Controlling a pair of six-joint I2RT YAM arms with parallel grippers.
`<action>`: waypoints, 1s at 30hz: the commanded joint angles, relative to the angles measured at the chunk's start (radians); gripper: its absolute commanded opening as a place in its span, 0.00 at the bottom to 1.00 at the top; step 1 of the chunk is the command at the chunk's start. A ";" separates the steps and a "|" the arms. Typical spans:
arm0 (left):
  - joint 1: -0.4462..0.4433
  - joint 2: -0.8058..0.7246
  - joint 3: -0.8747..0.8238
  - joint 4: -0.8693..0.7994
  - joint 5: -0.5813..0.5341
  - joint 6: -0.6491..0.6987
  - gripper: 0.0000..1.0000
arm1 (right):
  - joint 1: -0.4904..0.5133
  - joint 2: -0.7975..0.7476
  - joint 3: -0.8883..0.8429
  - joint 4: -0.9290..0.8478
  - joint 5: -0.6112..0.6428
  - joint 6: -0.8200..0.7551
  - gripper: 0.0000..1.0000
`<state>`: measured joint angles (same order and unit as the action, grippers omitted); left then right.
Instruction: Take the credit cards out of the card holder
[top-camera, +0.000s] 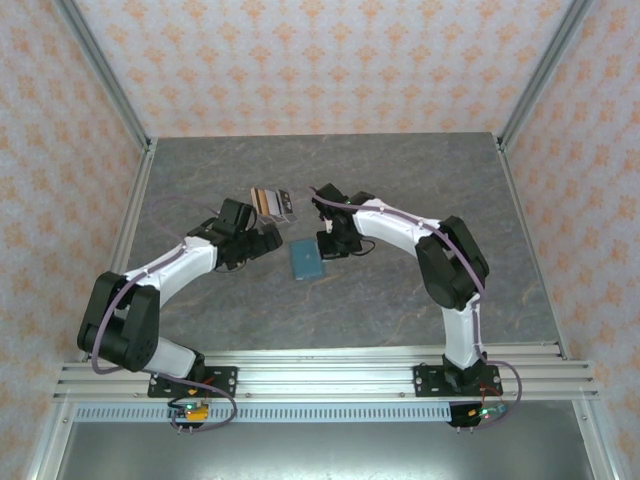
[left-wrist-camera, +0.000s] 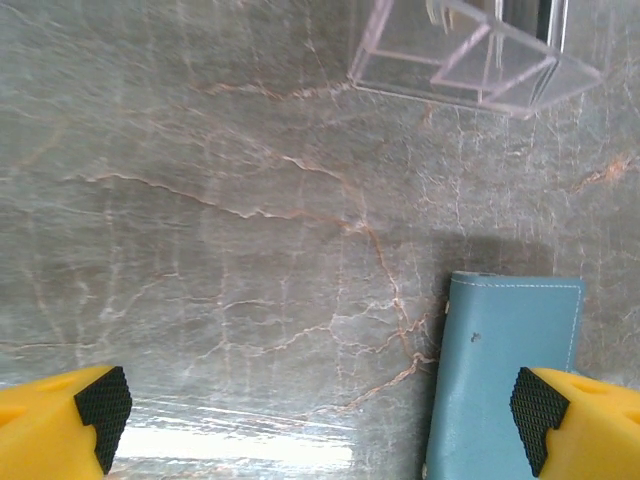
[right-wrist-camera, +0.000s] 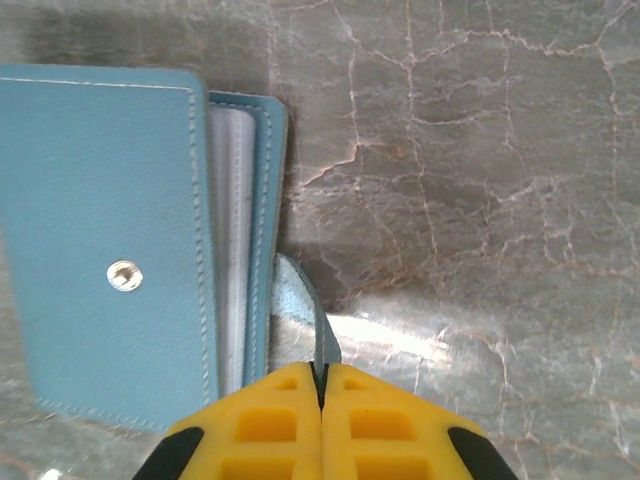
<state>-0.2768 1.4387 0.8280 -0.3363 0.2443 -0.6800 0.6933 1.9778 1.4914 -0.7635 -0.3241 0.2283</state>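
Observation:
The card holder (top-camera: 306, 258) is a teal bifold wallet lying closed on the grey marble table. In the right wrist view it (right-wrist-camera: 100, 200) shows a metal snap stud and pale sleeves at its open edge. My right gripper (top-camera: 328, 245) (right-wrist-camera: 322, 375) is shut on the wallet's thin teal closing tab (right-wrist-camera: 310, 325), which curls up off the table. My left gripper (top-camera: 265, 240) (left-wrist-camera: 320, 420) is open just left of the wallet (left-wrist-camera: 500, 370), its right fingertip (left-wrist-camera: 540, 415) over the cover. Brown, pale and black credit cards (top-camera: 270, 202) stand in a clear rack behind.
The clear acrylic rack (left-wrist-camera: 470, 50) stands just beyond the wallet, close to both grippers. Patterned walls and metal rails (top-camera: 125, 230) enclose the table on three sides. Bare marble (top-camera: 400, 300) lies in front and to the right.

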 joint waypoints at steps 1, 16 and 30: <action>0.023 -0.049 -0.023 -0.044 -0.052 0.000 1.00 | 0.000 -0.124 0.030 -0.031 -0.032 0.019 0.05; 0.033 -0.136 -0.040 -0.081 -0.117 0.005 1.00 | 0.002 -0.162 0.029 0.090 -0.257 0.151 0.05; 0.016 -0.131 -0.060 0.080 0.115 0.023 0.90 | -0.045 -0.199 -0.006 -0.045 0.011 0.068 0.04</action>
<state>-0.2539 1.3170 0.7765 -0.3374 0.2798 -0.6746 0.6701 1.8091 1.5063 -0.7456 -0.4259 0.3359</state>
